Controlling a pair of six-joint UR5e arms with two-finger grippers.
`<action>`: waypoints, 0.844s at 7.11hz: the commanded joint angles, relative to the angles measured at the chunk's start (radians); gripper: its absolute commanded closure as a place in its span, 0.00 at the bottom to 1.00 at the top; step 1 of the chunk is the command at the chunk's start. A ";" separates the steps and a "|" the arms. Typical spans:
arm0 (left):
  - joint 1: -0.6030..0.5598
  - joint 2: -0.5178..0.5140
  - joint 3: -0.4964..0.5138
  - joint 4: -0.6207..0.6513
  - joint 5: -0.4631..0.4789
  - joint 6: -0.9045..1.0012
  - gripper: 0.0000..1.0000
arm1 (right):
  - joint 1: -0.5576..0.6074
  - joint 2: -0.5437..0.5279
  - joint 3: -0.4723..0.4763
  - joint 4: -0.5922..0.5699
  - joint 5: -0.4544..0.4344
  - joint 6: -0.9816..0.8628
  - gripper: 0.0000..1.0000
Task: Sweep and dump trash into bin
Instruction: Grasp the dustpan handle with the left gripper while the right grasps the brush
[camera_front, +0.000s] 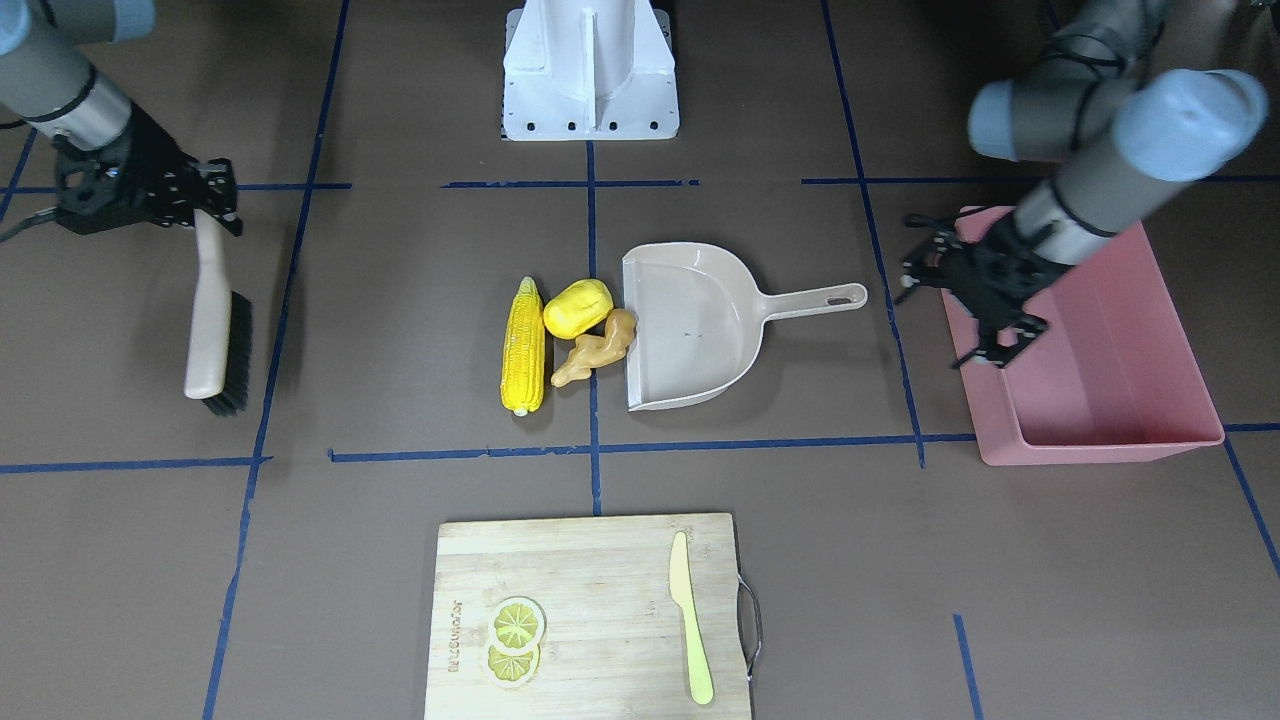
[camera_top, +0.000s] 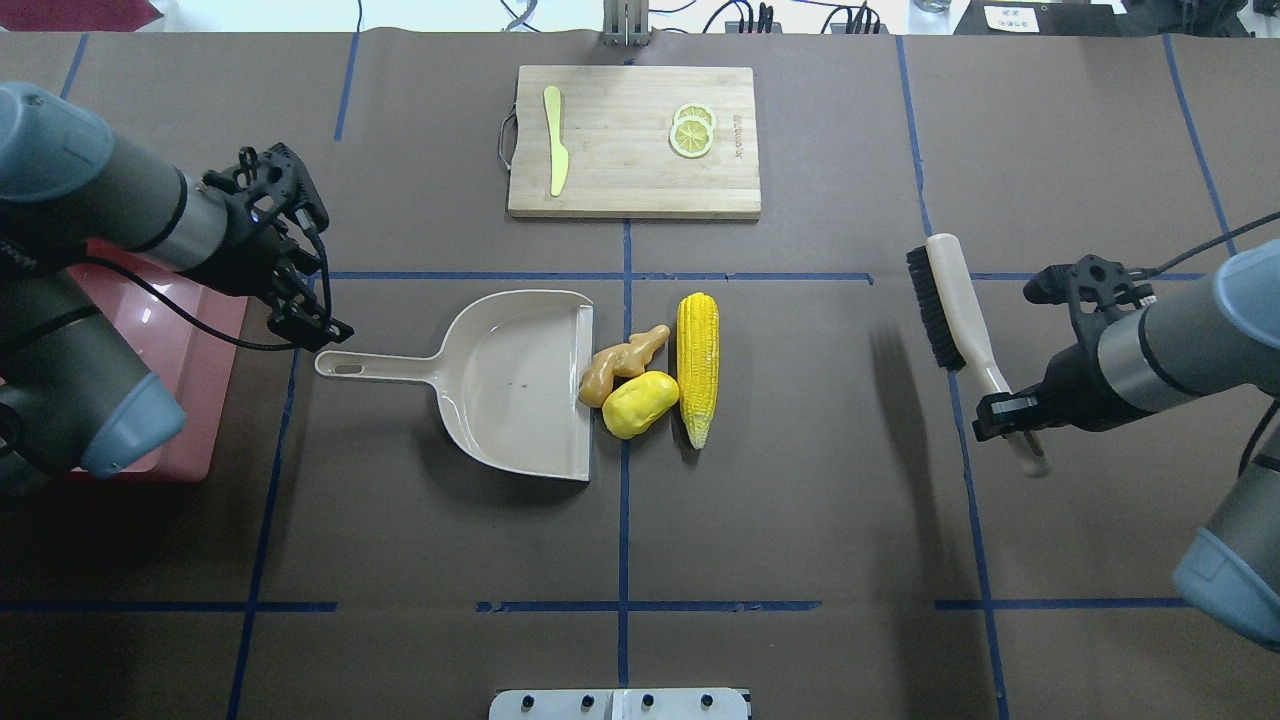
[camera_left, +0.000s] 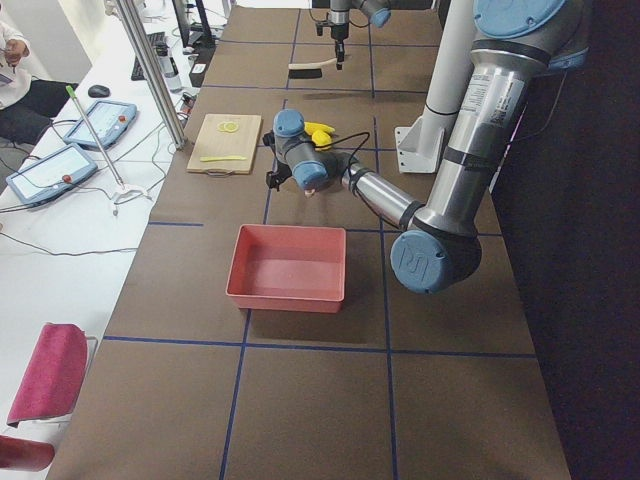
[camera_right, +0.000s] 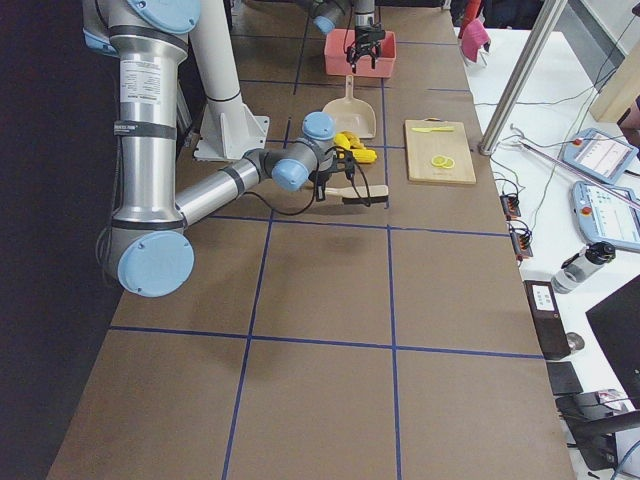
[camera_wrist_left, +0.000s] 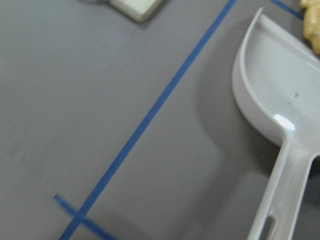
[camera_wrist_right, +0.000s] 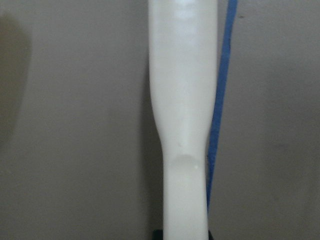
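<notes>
Front-facing: corn cob (camera_front: 523, 347), yellow potato-like lump (camera_front: 577, 308) and knobbly tan ginger root (camera_front: 598, 347) lie bunched on the tabletop (camera_front: 400, 560) at the beige dustpan (camera_front: 690, 330) mouth. The pink bin (camera_front: 1110, 400) sits well apart and looks empty.
Overhead: the left arm hides most of the bin. The left hand (camera_top: 318, 330) is released, near the dustpan handle. The right hand (camera_top: 1012, 420) is grasping the brush (camera_top: 950, 300).
Left wrist: shows the slot in the dustpan handle.
Right wrist: a close view of the pale brush handle.

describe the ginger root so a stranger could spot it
Find the beige dustpan mid-table. Three toy foods lie at its open mouth. The ginger root is the tan, knobbly one, unlike the smooth yellow potato and the long corn cob.
</notes>
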 joint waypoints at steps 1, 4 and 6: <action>0.086 -0.009 -0.006 -0.001 0.014 0.109 0.00 | -0.072 0.129 0.005 -0.135 -0.084 0.005 1.00; 0.099 -0.012 -0.003 -0.001 0.017 0.116 0.00 | -0.131 0.232 0.016 -0.297 -0.139 0.005 0.98; 0.114 -0.013 0.012 -0.001 0.017 0.155 0.00 | -0.146 0.242 0.017 -0.300 -0.161 0.010 0.99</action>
